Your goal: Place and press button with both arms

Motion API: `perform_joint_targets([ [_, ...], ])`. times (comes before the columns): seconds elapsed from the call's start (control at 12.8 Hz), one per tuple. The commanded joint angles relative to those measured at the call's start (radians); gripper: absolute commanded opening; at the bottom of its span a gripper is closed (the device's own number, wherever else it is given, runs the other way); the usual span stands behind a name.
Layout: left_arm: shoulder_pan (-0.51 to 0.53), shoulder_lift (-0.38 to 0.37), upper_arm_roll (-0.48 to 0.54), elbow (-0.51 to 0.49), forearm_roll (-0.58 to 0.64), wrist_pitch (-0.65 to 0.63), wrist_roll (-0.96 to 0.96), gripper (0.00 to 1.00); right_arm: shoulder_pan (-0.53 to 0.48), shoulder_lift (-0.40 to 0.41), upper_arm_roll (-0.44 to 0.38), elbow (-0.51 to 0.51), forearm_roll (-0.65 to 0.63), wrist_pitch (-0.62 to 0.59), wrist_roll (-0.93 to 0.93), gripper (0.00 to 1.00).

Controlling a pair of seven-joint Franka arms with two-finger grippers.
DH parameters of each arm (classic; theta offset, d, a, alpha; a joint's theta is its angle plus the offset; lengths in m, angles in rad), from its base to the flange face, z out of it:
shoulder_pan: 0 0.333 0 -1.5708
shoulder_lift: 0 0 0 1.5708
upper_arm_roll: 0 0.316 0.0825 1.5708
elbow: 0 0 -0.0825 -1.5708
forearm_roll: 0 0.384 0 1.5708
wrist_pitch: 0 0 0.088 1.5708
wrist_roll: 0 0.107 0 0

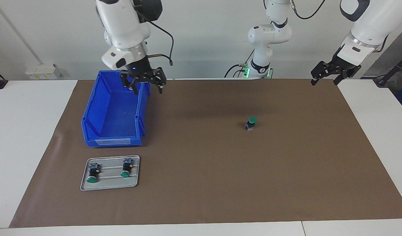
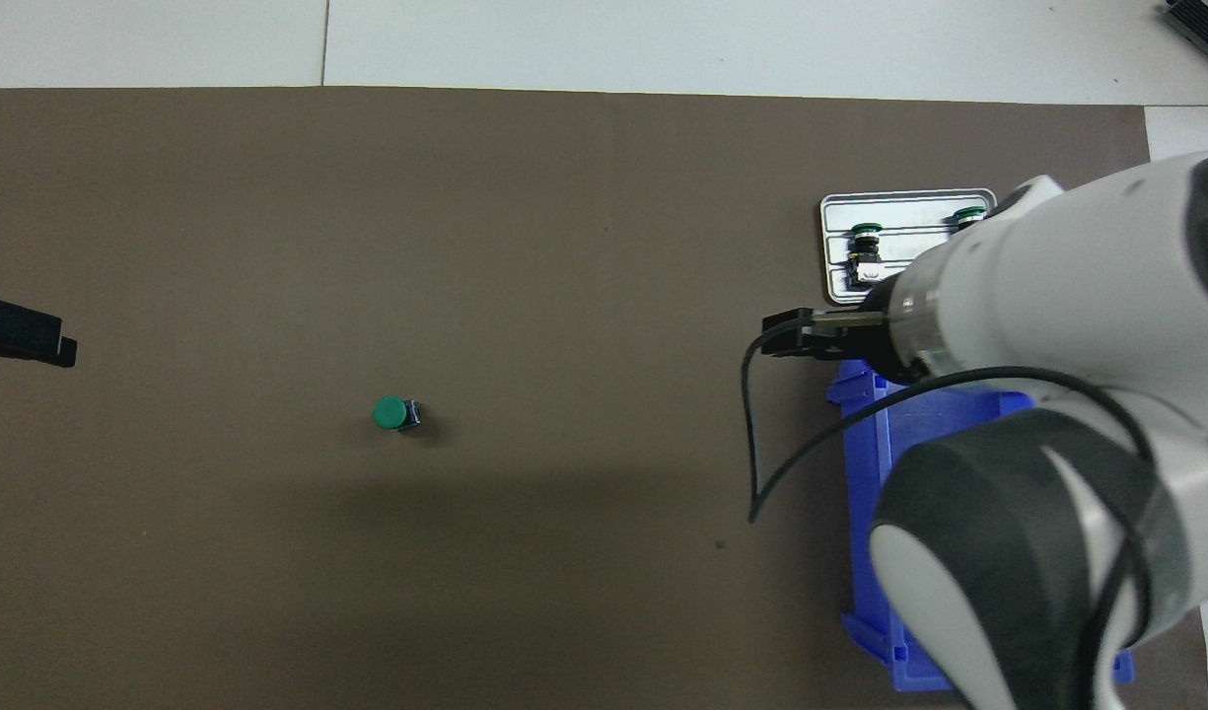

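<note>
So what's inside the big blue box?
Nothing shows inside the blue bin: the facing view shows only its bare blue floor. The open right gripper hangs high over the mat beside the bin, covering a small corner of it in that view.

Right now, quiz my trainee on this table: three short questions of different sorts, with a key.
1. True or false: the lone button on the brown mat stands upright, green cap up.
2. How many buttons lie on the metal tray?
3. The right gripper hangs over: A) the tray, B) the mat, beside the blue bin, C) the lone button.

Key
1. True.
2. Two.
3. B. The left gripper waits at the left arm's end of the table; both grippers are open and empty.
</note>
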State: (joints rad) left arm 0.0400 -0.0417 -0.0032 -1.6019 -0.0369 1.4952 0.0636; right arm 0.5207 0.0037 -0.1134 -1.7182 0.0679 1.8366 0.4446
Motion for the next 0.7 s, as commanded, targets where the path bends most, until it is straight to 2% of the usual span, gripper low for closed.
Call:
perform_joint_targets([
  [0.0,0.008,-0.027,-0.006,-0.032,0.017,0.016,0.005,1.00,0.129,0.119,-0.006,0.034,0.012,0.123,0.168,1.00],
  [0.23,0.008,-0.027,-0.006,-0.032,0.017,0.016,0.005,1.00,0.272,0.290,-0.006,0.152,0.004,0.243,0.386,1.00],
  [0.39,0.008,-0.027,-0.006,-0.032,0.017,0.017,0.005,1.00,0.346,0.399,-0.006,0.227,0.001,0.282,0.494,1.00],
  [0.47,0.008,-0.027,-0.006,-0.032,0.017,0.017,0.005,1.00,0.366,0.467,-0.006,0.305,0.000,0.294,0.547,1.00],
  [0.62,0.008,-0.027,-0.006,-0.032,0.017,0.016,0.005,1.00,0.429,0.658,-0.011,0.504,-0.049,0.303,0.664,1.00],
])
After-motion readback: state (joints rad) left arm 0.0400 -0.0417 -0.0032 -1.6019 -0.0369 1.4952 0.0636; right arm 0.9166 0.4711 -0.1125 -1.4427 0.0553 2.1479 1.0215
